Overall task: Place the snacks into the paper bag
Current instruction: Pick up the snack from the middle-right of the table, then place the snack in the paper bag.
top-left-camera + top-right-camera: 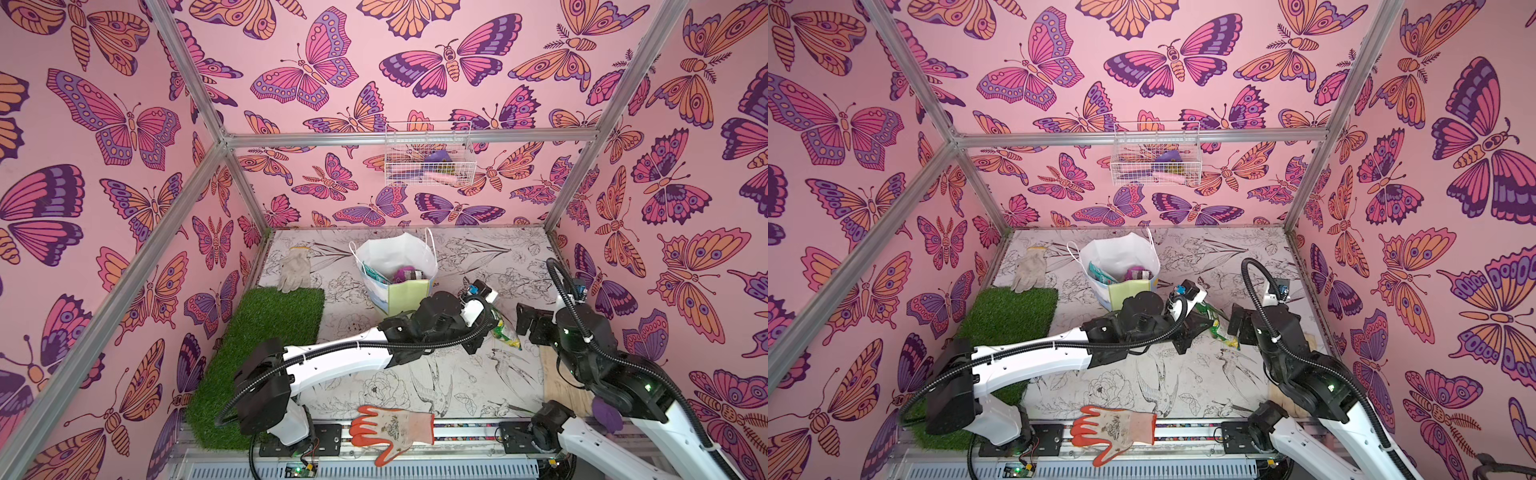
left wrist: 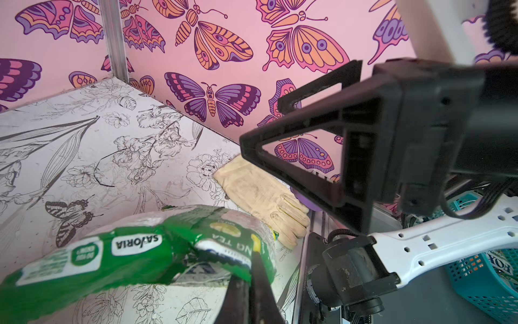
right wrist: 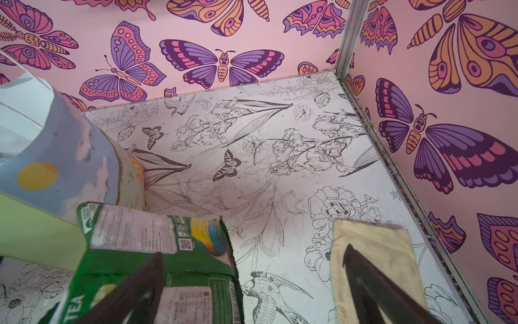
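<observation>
Teal packet (image 1: 376, 274) and magenta packet (image 1: 404, 274) already inside paper bag (image 1: 409, 293); green-and-yellow packet (image 2: 140, 252), beside bag, pinched in left end effector (image 2: 252, 265); right end effector (image 3: 253, 252) wide, empty.

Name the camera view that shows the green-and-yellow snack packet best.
The left wrist view: the glossy green-and-yellow snack packet fills the foreground, print readable, pinched in the left hand. The right wrist view shows its back panel; both top views show only a sliver.

White arms (image 1: 332, 365) with black joints (image 1: 266, 388) and ribbed black cables (image 1: 415, 344).
</observation>
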### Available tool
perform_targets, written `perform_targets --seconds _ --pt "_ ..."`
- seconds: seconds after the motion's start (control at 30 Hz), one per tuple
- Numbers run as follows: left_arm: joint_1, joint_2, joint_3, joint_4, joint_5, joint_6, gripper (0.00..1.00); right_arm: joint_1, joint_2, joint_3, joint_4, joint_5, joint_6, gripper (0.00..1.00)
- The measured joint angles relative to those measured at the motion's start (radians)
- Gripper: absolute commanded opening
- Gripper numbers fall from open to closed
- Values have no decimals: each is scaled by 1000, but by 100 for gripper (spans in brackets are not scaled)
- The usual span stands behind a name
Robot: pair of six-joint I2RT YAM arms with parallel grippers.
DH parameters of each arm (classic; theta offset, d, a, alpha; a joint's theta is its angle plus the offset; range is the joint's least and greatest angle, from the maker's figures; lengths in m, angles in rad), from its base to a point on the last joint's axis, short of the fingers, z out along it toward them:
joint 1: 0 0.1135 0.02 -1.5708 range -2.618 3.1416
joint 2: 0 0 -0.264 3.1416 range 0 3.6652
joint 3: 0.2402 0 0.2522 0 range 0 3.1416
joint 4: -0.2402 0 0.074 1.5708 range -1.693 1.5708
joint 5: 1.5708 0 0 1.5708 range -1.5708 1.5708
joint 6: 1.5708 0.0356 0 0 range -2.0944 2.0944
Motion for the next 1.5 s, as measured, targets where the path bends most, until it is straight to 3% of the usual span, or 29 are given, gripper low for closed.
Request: perform_targets --seconds 1.5 --pt "-13 -308 2 -154 -185 268 0 0 6 -15 13 -8 24 99"
